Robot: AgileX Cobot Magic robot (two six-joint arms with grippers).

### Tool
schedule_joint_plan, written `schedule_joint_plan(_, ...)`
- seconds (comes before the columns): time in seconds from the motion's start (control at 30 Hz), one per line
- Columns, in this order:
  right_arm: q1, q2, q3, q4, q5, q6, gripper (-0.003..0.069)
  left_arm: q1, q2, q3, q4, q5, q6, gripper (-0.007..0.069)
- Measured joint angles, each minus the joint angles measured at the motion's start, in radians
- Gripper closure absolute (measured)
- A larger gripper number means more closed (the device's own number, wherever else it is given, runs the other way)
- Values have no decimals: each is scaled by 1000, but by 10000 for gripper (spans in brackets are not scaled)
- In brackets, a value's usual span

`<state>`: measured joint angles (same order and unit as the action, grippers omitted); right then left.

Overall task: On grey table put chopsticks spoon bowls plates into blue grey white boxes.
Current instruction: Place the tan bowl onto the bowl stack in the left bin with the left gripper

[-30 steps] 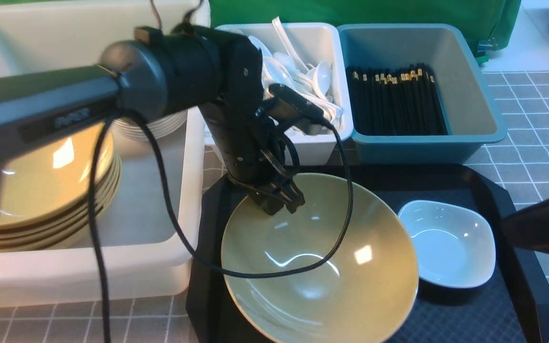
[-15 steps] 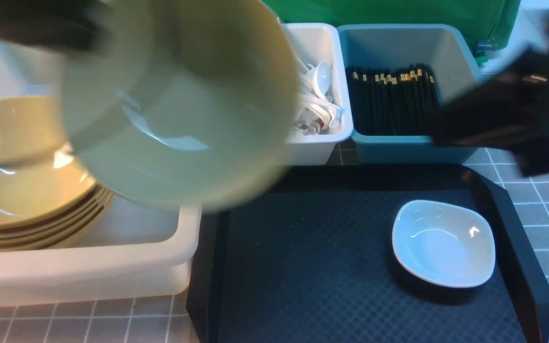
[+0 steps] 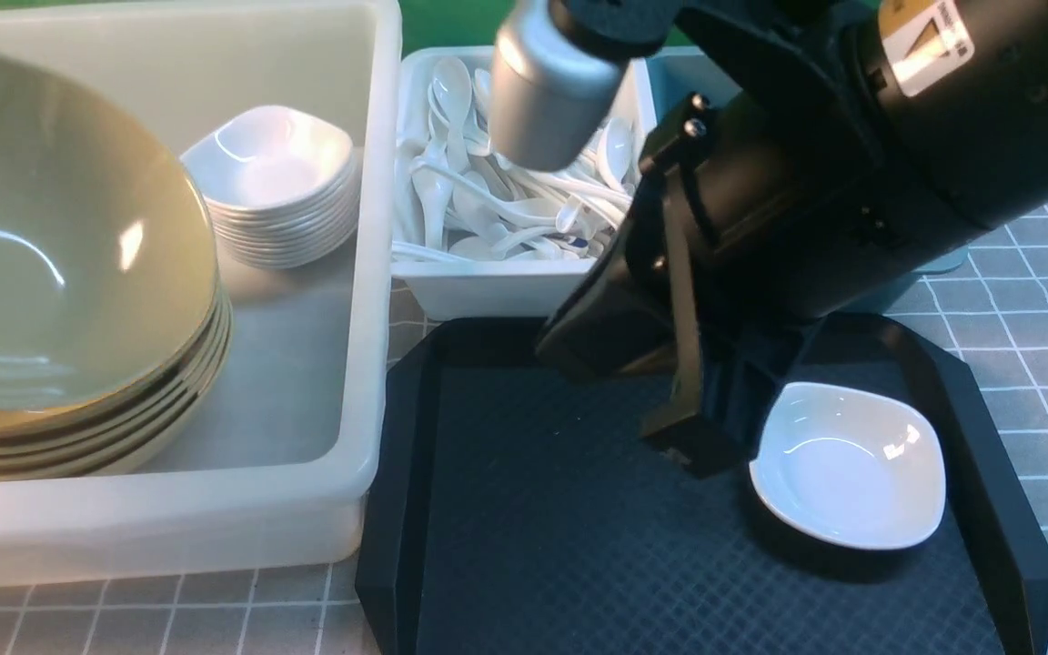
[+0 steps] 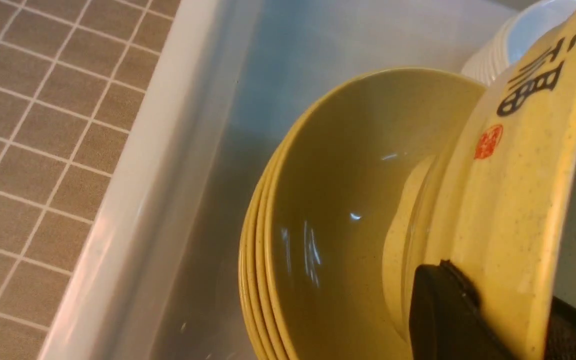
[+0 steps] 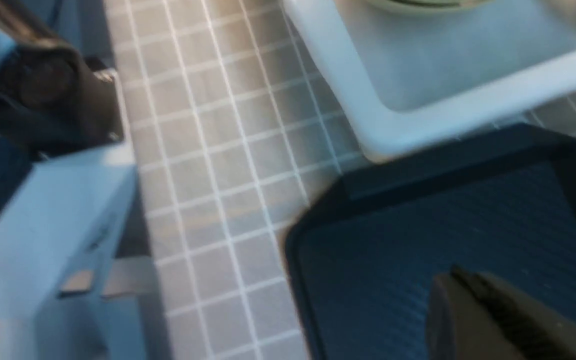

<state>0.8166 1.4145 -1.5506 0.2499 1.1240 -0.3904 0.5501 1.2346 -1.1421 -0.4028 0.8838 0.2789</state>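
On the near grey surface [image 3: 124, 623] sits the black tray [image 3: 560, 546], a glossy white plate [image 3: 851, 468] at its right. The right claw [image 3: 683, 441], closed on nothing, hangs just left of it; that arm's yellow-and-white sticker [image 3: 929, 32] is too small to read. Left, the large milky box [image 3: 169, 528] holds stacked olive-yellow bowls [image 3: 160, 409]; the left claw [image 4: 453, 315] pinches the rim of a held bowl [image 4: 508, 200] above them, its outer wall bearing black brush characters and a red seal. Farther back: stacked plates [image 3: 278, 191] and a small white box [image 3: 506, 291] of spoons [image 3: 478, 209].

Black arm [image 3: 861, 209], silver joint cap [image 3: 547, 100]
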Motion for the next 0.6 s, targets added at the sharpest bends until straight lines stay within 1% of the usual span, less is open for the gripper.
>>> schedule_joint_plan(0.1, 0, 0, -1, -36, 4, 1, 617, 0, 41, 70, -8, -94, 2, 584)
schedule_joint_plan(0.17, 0, 0, -1, -40, 4, 1, 616, 0, 53, 83, 5, -115, 8, 557)
schedule_joint_plan(0.2, 1, 0, -1, -44, 5, 1, 615, 1, 65, 94, 25, -125, 28, 503)
schedule_joint_plan(0.23, 1, 0, -2, -44, 5, 1, 615, 1, 67, 95, 30, -125, 30, 487)
schedule_joint_plan(0.3, 1, 0, -2, -46, 5, -2, 614, 1, 69, 100, 58, -128, 51, 367)
schedule_joint_plan(0.43, 1, 0, -2, -59, 5, -18, 614, 1, 67, 100, 98, -131, 53, 160)
schedule_joint_plan(0.47, 1, 0, -2, -60, 5, -18, 614, 1, 66, 100, 103, -131, 53, 141)
schedule_joint_plan(0.5, 1, 0, -2, -68, 5, -19, 614, 1, 60, 100, 118, -131, 53, 87)
schedule_joint_plan(0.53, 1, 0, -2, -74, 5, -19, 614, 1, 53, 98, 131, -130, 53, 50)
schedule_joint_plan(0.6, 1, 0, -2, -89, 5, -19, 614, 1, 27, 80, 151, -116, 48, -6)
